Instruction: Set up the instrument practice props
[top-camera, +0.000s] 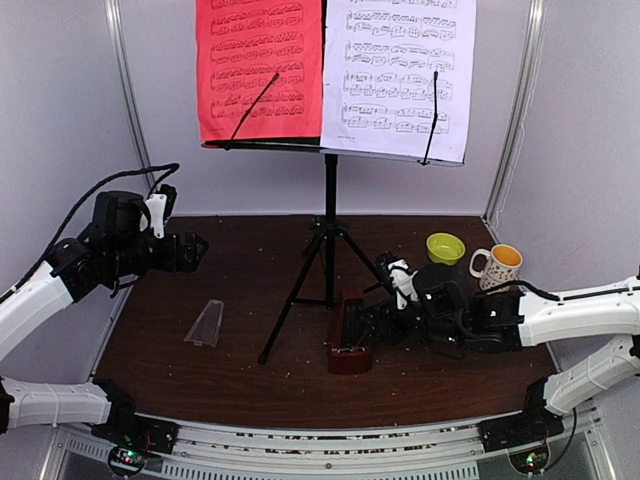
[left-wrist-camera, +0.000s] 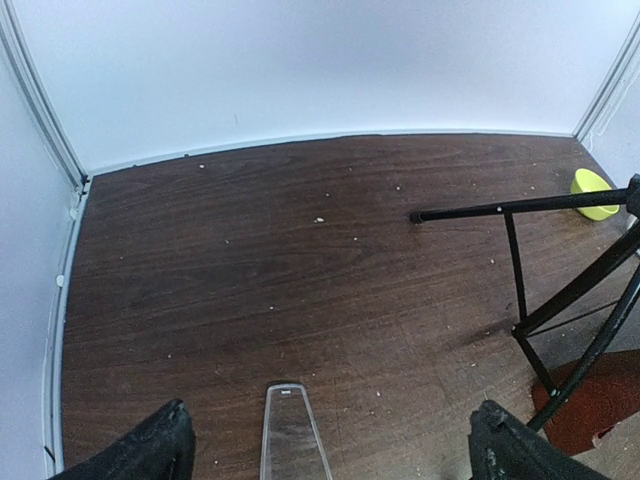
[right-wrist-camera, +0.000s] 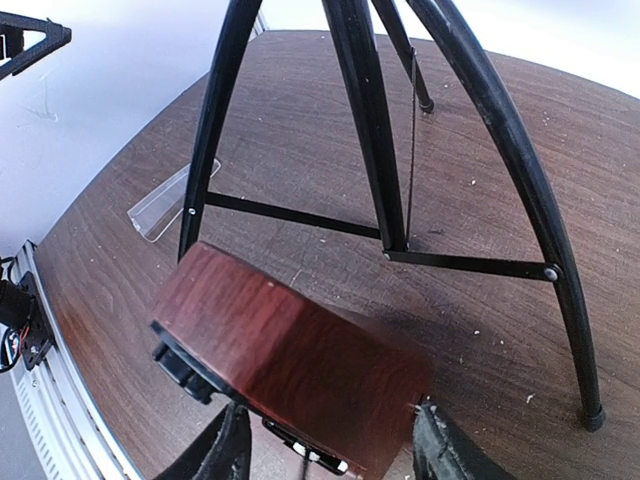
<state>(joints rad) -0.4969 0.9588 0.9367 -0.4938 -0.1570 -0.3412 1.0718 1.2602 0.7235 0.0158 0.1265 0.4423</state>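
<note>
The black tripod music stand (top-camera: 329, 215) stands at the back centre with the red sheet (top-camera: 258, 70) and the white sheet (top-camera: 398, 75) on its desk. The red-brown metronome (top-camera: 350, 335) stands upright beside the stand's front legs. My right gripper (top-camera: 385, 322) is part open at its front, with one finger on each side of its pendulum rod. The clear cover (top-camera: 205, 323) lies flat on the table at the left, apart from the metronome. My left gripper (top-camera: 198, 246) hovers open and empty above the table's left side, with the cover (left-wrist-camera: 290, 430) below and between its fingers.
A small green bowl (top-camera: 445, 247) and a spotted white mug (top-camera: 497, 265) stand at the right rear, behind my right arm. The tripod legs (right-wrist-camera: 365, 120) spread just past the metronome. White walls close in the table at the back and sides.
</note>
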